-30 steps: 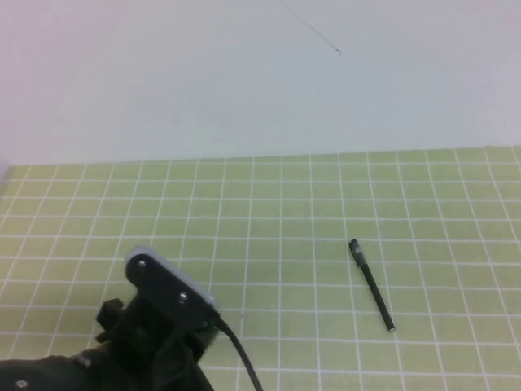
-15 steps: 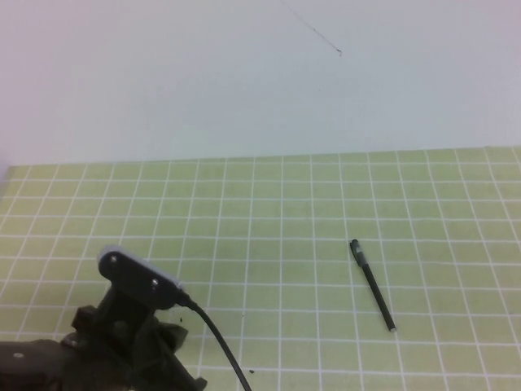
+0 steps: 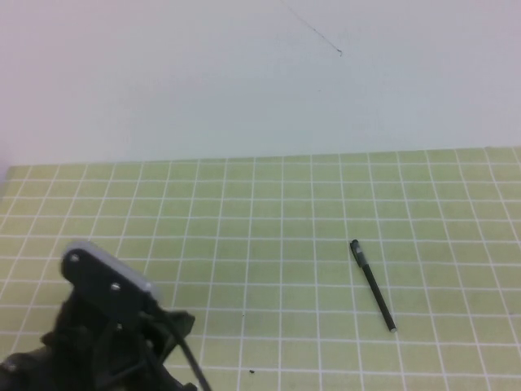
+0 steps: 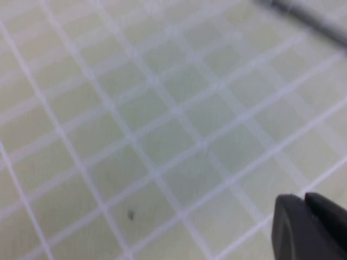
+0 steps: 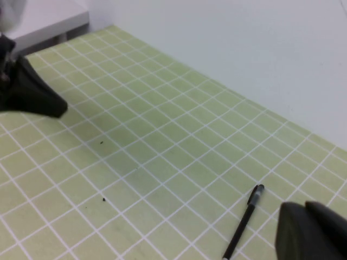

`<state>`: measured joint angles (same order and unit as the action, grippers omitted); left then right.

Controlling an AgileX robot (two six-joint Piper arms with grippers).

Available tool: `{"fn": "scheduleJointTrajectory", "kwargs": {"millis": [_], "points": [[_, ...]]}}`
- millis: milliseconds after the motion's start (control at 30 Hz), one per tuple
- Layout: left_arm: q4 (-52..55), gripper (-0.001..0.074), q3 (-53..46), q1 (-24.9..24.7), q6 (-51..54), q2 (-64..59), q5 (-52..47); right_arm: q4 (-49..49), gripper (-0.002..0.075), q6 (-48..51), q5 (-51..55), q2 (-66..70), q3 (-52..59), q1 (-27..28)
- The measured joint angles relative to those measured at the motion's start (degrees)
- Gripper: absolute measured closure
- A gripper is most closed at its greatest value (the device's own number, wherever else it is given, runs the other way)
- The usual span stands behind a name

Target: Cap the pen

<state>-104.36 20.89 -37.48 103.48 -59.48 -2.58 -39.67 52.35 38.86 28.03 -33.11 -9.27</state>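
Note:
The pen [image 3: 373, 285] is a thin black stick lying on the green grid mat [image 3: 277, 244], right of centre. Its silvery tip points toward the near edge, and a thicker clipped end points away. It also shows in the right wrist view [image 5: 243, 221] and, blurred, in the left wrist view [image 4: 306, 15]. No separate cap is in view. My left gripper [image 4: 303, 201] is shut and empty, hovering over bare mat far from the pen. My left arm [image 3: 102, 326] sits at the lower left. My right gripper [image 5: 305, 208] is shut and empty, held up high, well away from the pen.
A white wall [image 3: 260, 81] rises behind the mat's far edge. Small dark specks [image 3: 251, 372] lie on the mat near the front. My left arm shows as a dark shape in the right wrist view [image 5: 30, 92]. A white ledge [image 5: 49, 19] stands past the mat's corner.
My left gripper has risen a little. The pen has not moved.

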Motion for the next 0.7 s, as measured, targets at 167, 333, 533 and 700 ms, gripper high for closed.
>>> {"fn": "scheduleJointTrajectory", "kwargs": {"millis": [167, 333, 533, 700], "points": [[0.0, 0.0734, 0.0, 0.0, 0.0, 10.0, -0.8, -0.3, 0.0729, 0.0, 0.0, -0.1, 0.0, 0.0], [0.6, 0.0734, 0.0, 0.0, 0.0, 18.8, -1.6, 0.7, 0.0729, 0.1, -0.3, -0.8, 0.0, 1.1], [1.1, 0.0735, -0.1, 0.0, 0.0, 26.4, -1.6, 15.5, 0.0729, 0.0, -4.4, -1.0, 2.3, 1.2], [1.6, 0.0735, -2.5, 0.0, 0.0, 29.2, -2.0, 33.6, 0.0729, 0.0, -11.2, -3.3, 8.8, 1.2]]}}
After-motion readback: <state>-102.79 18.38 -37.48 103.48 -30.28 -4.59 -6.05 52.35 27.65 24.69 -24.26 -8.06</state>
